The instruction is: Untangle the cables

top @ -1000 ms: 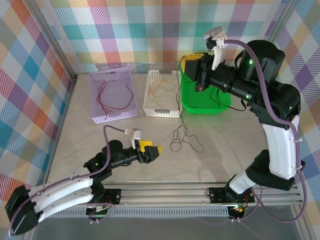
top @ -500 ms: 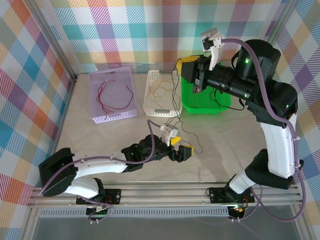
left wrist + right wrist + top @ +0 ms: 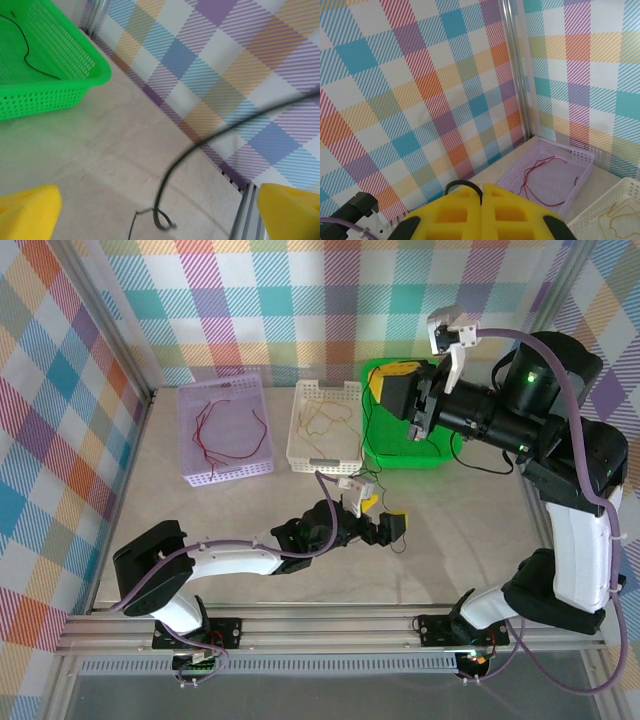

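Cables (image 3: 526, 177) sorted by colour, w/ one black straggler out on the pale marbled tabletop (image 3: 200, 530). Plaid cloth walls (image 3: 300, 300) in pastel checks ring the scene. Lilac perforated plastic basket (image 3: 225, 475), rectangular, holds red strands (image 3: 232, 452) in loose loops. White perforated plastic basket (image 3: 322, 465) just beside it holds tan-yellow strands (image 3: 322, 420). Bright green perforated plastic basket (image 3: 50, 100), further right, has a black strand (image 3: 24, 50) curving over its mesh floor. Right gripper (image 3: 481, 192), blocky yellow fingers (image 3: 455, 210) pressed tight together, hangs above the green basket w/ a thin black cable (image 3: 363, 455) trailing from it down to the table. Left gripper (image 3: 388, 525) sits low nr the table's centre, yellow fingers (image 3: 27, 212) spread wide either side of that cable's blurred, curling lower end, not touching it. All wires hair-fine, limp & kinked; baskets share gridded walls.
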